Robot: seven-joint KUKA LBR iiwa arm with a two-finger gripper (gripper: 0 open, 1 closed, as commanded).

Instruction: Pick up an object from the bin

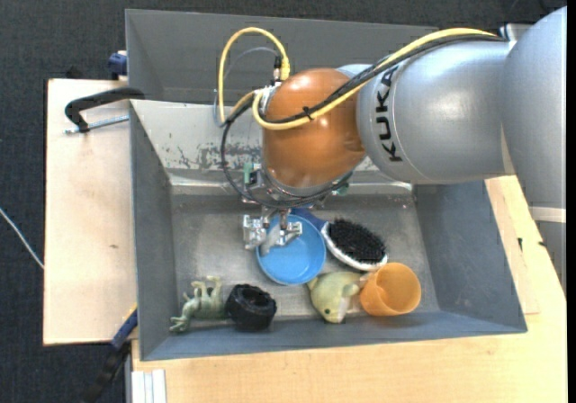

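gripper (270, 232) over 10 o'clock rim of blue bowl (297, 259), centre of bin (148, 212) | pincer: cannot tell, released or clenched | risk: thin rim may slip, bowl tips onto hairbrush (356, 244) touching at 3 o'clock | count: 1 blue bowl, 1 hairbrush, 1 orange cup (392, 290), 1 pale toy figure (331, 295), 1 black ring (250, 307), 1 green toy lizard (200, 300)

Blue bowl (297, 259), orange cup (390, 291), black-bristled white brush (355, 244), green toy (200, 300), black ring (249, 307)
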